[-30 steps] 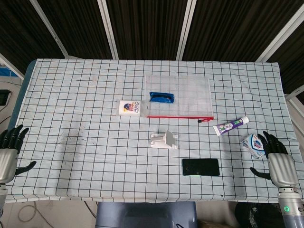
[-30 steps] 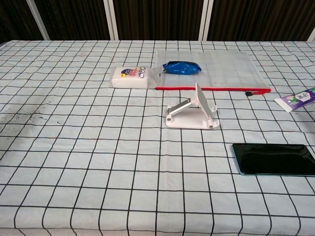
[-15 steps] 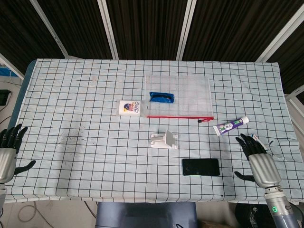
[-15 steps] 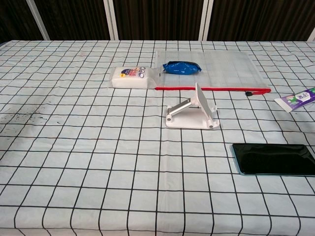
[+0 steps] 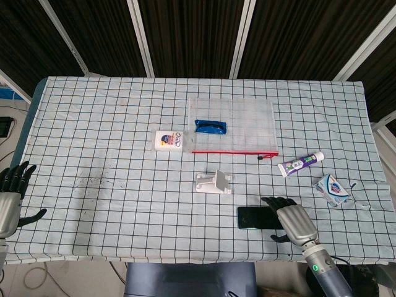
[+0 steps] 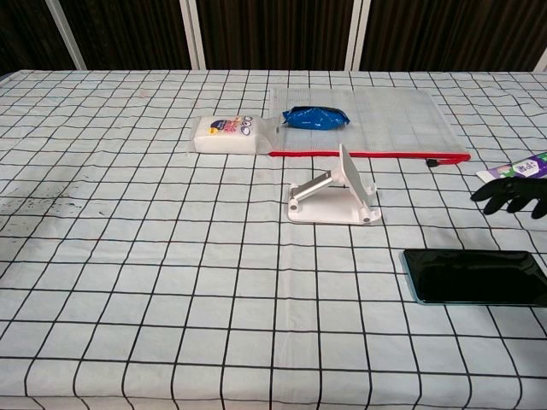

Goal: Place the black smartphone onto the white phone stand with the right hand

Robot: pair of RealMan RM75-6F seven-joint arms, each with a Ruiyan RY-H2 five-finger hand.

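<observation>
The black smartphone (image 5: 253,217) (image 6: 474,276) lies flat near the table's front edge, right of centre. The white phone stand (image 5: 213,182) (image 6: 335,195) sits just behind and left of it, its back plate tilted up. My right hand (image 5: 292,222) (image 6: 513,195) hovers over the phone's right end, fingers spread and holding nothing. At the front left edge of the table my left hand (image 5: 11,195) hangs with fingers apart, empty; only the head view shows it.
A clear zip pouch (image 5: 232,127) with a blue packet (image 5: 210,127) lies behind the stand. A white wipes pack (image 5: 168,140) sits to its left. A toothpaste tube (image 5: 301,164) and a small soap box (image 5: 332,189) lie to the right.
My right hand has swept left from the table's right edge, past the soap box, to above the phone's right end. The left hand has stayed put.
</observation>
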